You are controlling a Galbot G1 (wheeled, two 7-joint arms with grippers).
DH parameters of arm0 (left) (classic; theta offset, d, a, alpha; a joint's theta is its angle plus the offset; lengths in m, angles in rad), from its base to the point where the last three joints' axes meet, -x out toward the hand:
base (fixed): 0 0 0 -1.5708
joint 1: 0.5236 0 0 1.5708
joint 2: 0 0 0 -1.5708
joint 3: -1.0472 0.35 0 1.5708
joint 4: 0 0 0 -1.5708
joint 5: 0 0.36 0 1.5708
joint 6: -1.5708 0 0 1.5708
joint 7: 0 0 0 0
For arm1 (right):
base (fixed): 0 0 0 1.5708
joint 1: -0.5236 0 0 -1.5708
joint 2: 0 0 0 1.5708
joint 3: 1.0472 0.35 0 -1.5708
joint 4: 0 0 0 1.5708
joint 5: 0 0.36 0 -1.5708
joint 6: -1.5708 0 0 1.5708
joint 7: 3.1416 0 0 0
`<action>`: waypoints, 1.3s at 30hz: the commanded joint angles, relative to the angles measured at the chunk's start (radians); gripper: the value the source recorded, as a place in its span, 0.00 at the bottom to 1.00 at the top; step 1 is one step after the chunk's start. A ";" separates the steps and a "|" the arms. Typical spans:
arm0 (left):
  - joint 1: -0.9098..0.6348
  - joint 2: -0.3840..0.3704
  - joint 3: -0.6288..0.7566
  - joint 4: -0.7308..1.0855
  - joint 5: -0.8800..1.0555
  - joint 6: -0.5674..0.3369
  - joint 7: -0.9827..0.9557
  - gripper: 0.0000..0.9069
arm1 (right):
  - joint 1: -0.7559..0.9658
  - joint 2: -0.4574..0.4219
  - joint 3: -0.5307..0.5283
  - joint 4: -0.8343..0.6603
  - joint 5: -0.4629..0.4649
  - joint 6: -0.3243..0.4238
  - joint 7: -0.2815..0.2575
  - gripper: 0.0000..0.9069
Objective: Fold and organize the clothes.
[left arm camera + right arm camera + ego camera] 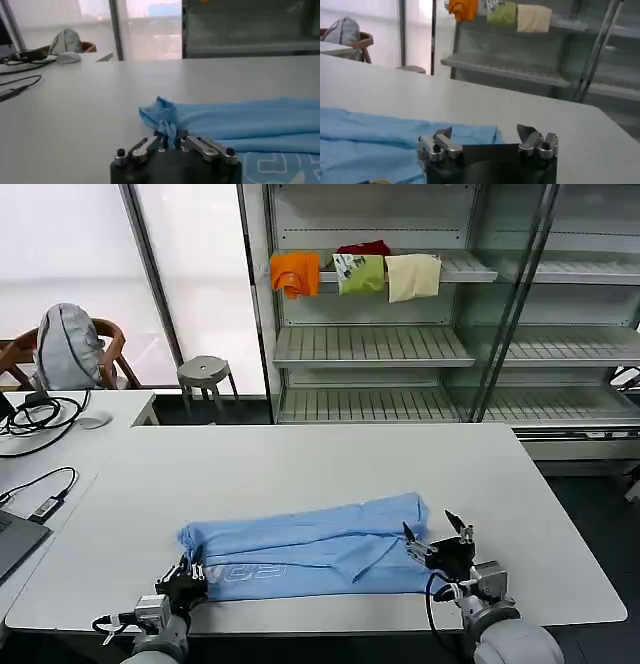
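**One corner pinched, the other loose: the fold could go crooked**

The white table (300,454) carries the sky-blue T-shirt (310,549), which lies as a long, partly folded band along the near edge, with pale lettering showing on its lower layer toward the robot's left. Behind the table, a shelf rack (370,344) holds orange, green and cream garments, well apart from the work.

The biggest risk, judged from this layout, is an uneven fold. Only one end of the shirt is held, so any lift or pull from that end alone would drag the band askew or slide it toward the table edge.

The right gripper (438,536) sits at the shirt's right end with its jaws spread wide and nothing between them. If it closes from here, it may catch only the top layer, or miss the cloth entirely, since the fabric edge lies just beside its fingers rather than clearly between them.

The left gripper (171,143) is clamped on a bunched corner of the shirt. That pinch is small; soft cotton could slip out under tension.
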 commanded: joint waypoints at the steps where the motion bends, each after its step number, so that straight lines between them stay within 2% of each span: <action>1: 0.026 0.052 -0.119 -0.005 0.041 0.001 0.055 0.02 | 0.011 0.000 -0.004 -0.004 -0.001 0.000 0.000 1.00; 6: 0.075 0.120 -0.283 -0.025 0.024 0.001 0.110 0.02 | 0.025 0.001 -0.006 -0.004 0.000 0.000 0.000 1.00; 12: 0.131 0.211 -0.588 0.015 -0.017 0.020 0.218 0.02 | 0.034 0.010 -0.002 -0.013 0.000 0.010 -0.004 1.00; 15: 0.152 0.238 -0.711 0.058 0.026 0.031 0.375 0.02 | 0.040 0.007 0.005 -0.016 0.001 0.018 -0.007 1.00; 18: 0.148 0.245 -0.755 0.054 0.023 0.042 0.418 0.01 | 0.043 0.003 0.008 -0.019 0.002 0.021 -0.007 1.00; 21: 0.124 0.231 -0.722 -0.018 0.024 0.054 0.419 0.01 | 0.040 0.000 0.009 -0.019 0.002 0.022 -0.007 1.00; 25: 0.115 0.192 -0.605 -0.167 0.027 0.075 0.399 0.02 | 0.032 -0.002 0.015 -0.019 0.001 0.022 -0.006 1.00; 29: 0.089 0.155 -0.494 -0.242 0.010 0.129 0.396 0.01 | 0.022 -0.003 0.020 -0.009 -0.001 0.022 -0.004 1.00; 33: 0.069 0.109 -0.337 -0.327 -0.013 0.164 0.375 0.01 | 0.017 -0.005 0.030 0.004 -0.003 0.019 -0.001 1.00; 39: 0.037 0.035 -0.093 -0.352 0.096 0.162 0.379 0.01 | 0.009 -0.001 0.033 0.017 -0.011 0.015 0.002 1.00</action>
